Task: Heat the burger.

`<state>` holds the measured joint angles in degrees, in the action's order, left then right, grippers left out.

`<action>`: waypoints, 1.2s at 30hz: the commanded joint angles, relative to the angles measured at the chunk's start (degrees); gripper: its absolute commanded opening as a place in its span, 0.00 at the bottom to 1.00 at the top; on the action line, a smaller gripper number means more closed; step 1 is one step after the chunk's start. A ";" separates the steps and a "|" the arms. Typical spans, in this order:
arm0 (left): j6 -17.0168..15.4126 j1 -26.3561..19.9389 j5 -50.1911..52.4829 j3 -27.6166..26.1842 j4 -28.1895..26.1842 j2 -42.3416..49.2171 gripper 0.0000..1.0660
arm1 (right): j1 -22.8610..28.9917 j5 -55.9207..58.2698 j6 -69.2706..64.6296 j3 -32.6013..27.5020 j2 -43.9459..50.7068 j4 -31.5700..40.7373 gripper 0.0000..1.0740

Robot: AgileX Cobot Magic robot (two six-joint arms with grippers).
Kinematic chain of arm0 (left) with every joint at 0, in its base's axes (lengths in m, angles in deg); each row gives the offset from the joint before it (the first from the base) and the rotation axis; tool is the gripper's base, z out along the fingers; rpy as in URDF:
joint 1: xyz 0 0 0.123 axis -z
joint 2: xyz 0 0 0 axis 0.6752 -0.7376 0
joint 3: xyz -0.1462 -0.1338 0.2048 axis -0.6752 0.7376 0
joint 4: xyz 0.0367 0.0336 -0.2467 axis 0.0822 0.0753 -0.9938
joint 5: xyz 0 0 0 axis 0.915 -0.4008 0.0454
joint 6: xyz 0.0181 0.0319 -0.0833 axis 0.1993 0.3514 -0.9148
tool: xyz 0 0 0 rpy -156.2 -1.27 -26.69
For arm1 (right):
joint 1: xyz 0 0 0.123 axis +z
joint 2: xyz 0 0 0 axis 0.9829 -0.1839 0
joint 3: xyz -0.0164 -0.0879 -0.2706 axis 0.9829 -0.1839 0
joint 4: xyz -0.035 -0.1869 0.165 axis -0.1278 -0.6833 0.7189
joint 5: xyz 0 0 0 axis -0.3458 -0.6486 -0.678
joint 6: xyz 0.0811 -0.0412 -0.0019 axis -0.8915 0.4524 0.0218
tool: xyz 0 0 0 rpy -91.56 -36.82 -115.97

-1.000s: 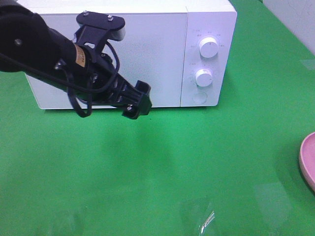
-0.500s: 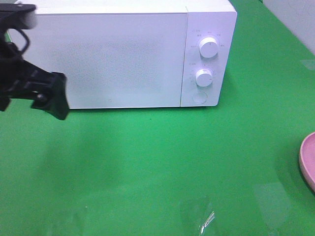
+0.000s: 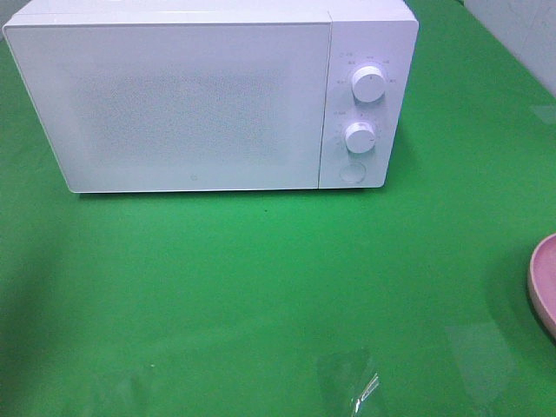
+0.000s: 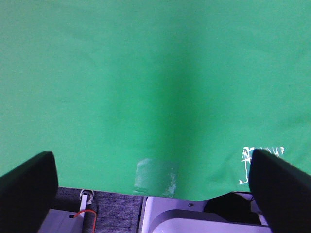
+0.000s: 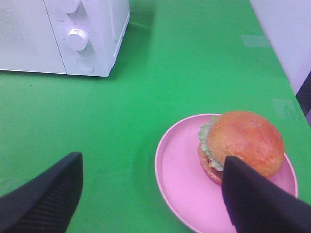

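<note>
The burger point(image 5: 243, 143), with a golden-brown bun and green lettuce, sits on a pink plate point(image 5: 182, 179) in the right wrist view; only the plate's edge point(image 3: 543, 282) shows at the right border of the high view. The white microwave point(image 3: 200, 95) stands at the back with its door shut. My right gripper point(image 5: 150, 204) is open, hovering above and short of the plate, one finger point(image 5: 257, 199) in front of the burger. My left gripper point(image 4: 150, 189) is open over bare green cloth near the table's edge. Neither arm shows in the high view.
The microwave has two round knobs point(image 3: 369, 84) and a round button point(image 3: 352, 172) on its right panel. A scrap of clear tape point(image 3: 360, 387) lies on the green cloth at the front. The table's edge and a floor strip point(image 4: 112, 213) show in the left wrist view.
My left arm, which was in front of the microwave door, has swung away to the left and gone out of the high view. The microwave and plate have not moved.
</note>
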<state>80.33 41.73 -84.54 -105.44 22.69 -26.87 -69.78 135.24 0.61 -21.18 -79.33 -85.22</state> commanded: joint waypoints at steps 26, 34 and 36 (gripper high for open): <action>5.21 -2.18 5.33 25.38 -1.26 49.45 0.95 | -0.17 -0.52 0.57 -0.17 1.55 0.00 0.70; 5.16 -2.18 5.33 25.38 -1.26 57.41 0.95 | -0.17 -0.52 0.57 -0.17 1.55 0.00 0.70; 5.16 -2.18 5.33 25.38 -1.26 59.42 0.95 | -0.17 -0.52 0.57 -0.17 1.55 0.00 0.70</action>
<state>85.31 39.72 -80.07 -80.35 21.89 32.03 -69.78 135.24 0.61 -21.18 -79.33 -85.22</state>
